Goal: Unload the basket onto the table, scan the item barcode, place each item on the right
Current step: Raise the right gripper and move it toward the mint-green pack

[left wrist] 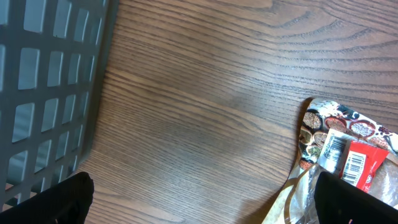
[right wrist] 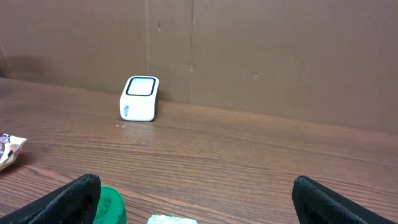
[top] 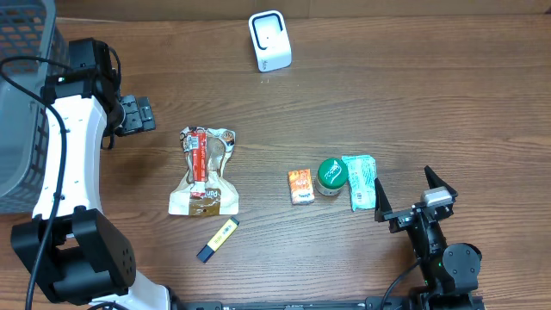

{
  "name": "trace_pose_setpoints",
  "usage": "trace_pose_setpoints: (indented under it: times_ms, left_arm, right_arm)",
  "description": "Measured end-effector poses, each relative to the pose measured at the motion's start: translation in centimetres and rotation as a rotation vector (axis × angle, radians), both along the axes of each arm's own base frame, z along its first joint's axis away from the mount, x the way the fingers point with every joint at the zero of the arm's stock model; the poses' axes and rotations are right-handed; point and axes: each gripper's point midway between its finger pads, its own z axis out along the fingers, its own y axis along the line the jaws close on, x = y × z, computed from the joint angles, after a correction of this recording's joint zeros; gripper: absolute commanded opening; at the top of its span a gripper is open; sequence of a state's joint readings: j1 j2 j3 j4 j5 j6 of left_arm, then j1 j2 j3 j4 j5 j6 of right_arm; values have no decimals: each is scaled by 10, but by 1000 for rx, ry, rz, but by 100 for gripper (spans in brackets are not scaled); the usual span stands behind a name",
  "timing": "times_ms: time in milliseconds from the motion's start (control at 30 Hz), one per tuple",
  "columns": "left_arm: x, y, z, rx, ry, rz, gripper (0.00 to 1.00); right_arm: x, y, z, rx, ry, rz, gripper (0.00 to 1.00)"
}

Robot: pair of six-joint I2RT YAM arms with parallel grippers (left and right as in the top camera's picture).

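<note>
The white barcode scanner (top: 269, 40) stands at the back of the table, also in the right wrist view (right wrist: 139, 98). Several items lie mid-table. One is a snack bag (top: 205, 172) with a red bar on it, whose barcode labels (left wrist: 354, 163) face up. The others are an orange box (top: 300, 186), a green tin (top: 331, 175) and a pale green pack (top: 362, 182). My left gripper (top: 136, 114) hovers open left of the bag, nothing between its fingers (left wrist: 62, 199). Open and empty, my right gripper (top: 411, 194) sits just right of the pale green pack.
A grey mesh basket (top: 21, 103) fills the far left edge, close to my left arm; its wall (left wrist: 43, 93) shows in the left wrist view. A yellow and blue marker (top: 217, 239) lies near the front. A brown cardboard wall (right wrist: 249, 50) backs the table.
</note>
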State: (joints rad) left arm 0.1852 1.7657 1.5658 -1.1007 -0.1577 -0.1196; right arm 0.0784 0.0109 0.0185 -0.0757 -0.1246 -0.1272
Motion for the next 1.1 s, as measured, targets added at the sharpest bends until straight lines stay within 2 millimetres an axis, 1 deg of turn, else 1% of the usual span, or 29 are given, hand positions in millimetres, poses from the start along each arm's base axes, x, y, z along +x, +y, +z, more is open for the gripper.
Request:
trace_pose_setpoints:
  times_ms: [400,533,667,700,767,867,933,1000,1100]
  left_arm:
    - [0,0,0,0,0,0,100]
    - [0,0,0,0,0,0,100]
    - [0,0,0,0,0,0,100]
    - [0,0,0,0,0,0,100]
    - [0,0,0,0,0,0,100]
    - [0,0,0,-1,0,0,100]
    - [0,0,0,-1,0,0,100]
    - [0,0,0,-1,1,-1,100]
    - [0,-1,0,-4,1,-1,100]
  right_arm:
    - [0,1,0,6,1,4,100]
    - [0,2,1,71,13,9,100]
    - [-2,2,-6,123,67,5,100]
    - [-3,1,-2,131,73,4,100]
    - [-7,0,18,146,58,-1,100]
    - [-18,-2,67,158,16,-6,100]
    - [-27,-4,104,164,0,-8,100]
    - [-34,-4,132,165,23,-11,100]
    - [-37,-5,160,163,111,-19,100]
